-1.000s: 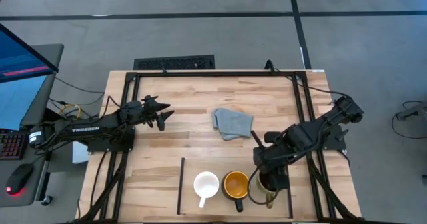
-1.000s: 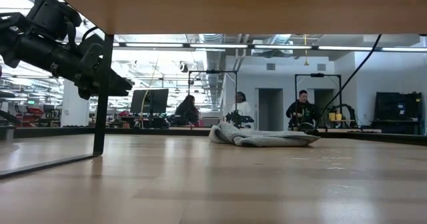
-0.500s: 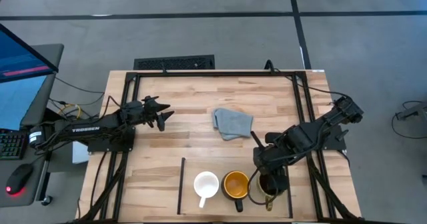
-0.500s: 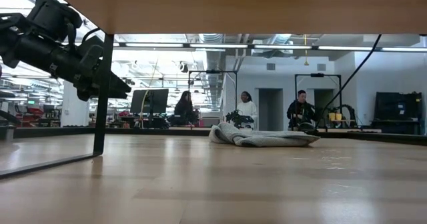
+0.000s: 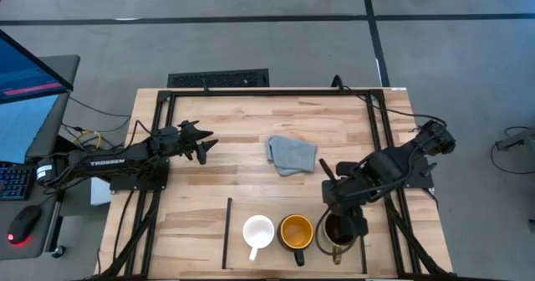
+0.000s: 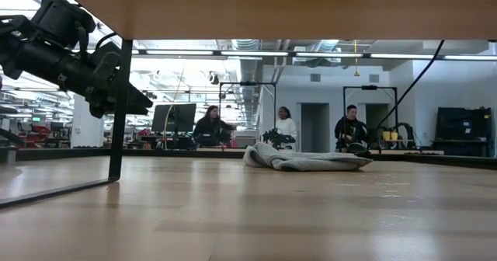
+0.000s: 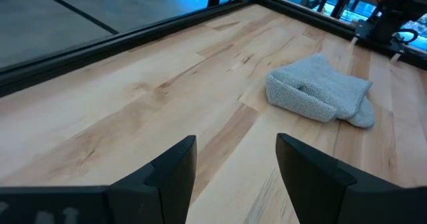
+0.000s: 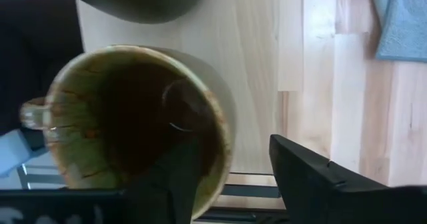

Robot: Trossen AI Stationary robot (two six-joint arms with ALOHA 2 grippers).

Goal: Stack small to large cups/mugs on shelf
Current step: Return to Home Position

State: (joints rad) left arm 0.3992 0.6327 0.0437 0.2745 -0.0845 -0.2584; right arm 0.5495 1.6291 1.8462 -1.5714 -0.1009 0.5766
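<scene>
Along the table [image 5: 251, 122] edge at the bottom of the high view, the shelf [image 5: 269, 207] holds all 3 mugs in a row, small to large. The white mug [image 5: 258, 232] is nearest the black upright bar [image 5: 228, 232], the dark mug [image 5: 295, 231] w/ the orange inside comes next, and the brown mug [image 8: 127, 117] is last, just beside it. All stand upright, so placing looks done.

Right gripper [image 8: 232, 147] hangs directly over the brown mug, fingers spread wide and gripping nothing. 1 finger overlaps the rim in the wrist view. It's prob. clear of it, but that view is too close to be sure. Left gripper [image 7: 235, 139] waits over bare wood on the table's left side, fingers apart too and empty. It points toward the grey cloth [image 5: 291, 155], which lies mid-table, well apart from the mugs.

Handling, as a judgement: glazed ceramic, so stiff, smooth and slippery under hard pads, and it'll chip if knocked vs. its neighbour. The brown mug is likely the heaviest of the 3. Best hold is across the wall, 1 finger inside and 1 outside, on the side away from the dark mug. The handle [image 8: 33, 114] is thin and would let it swing.

Writing: "TROSSEN" lettering [image 5: 107, 160] in white along the left arm [image 5: 125, 168]. No label is readable on any mug.
</scene>
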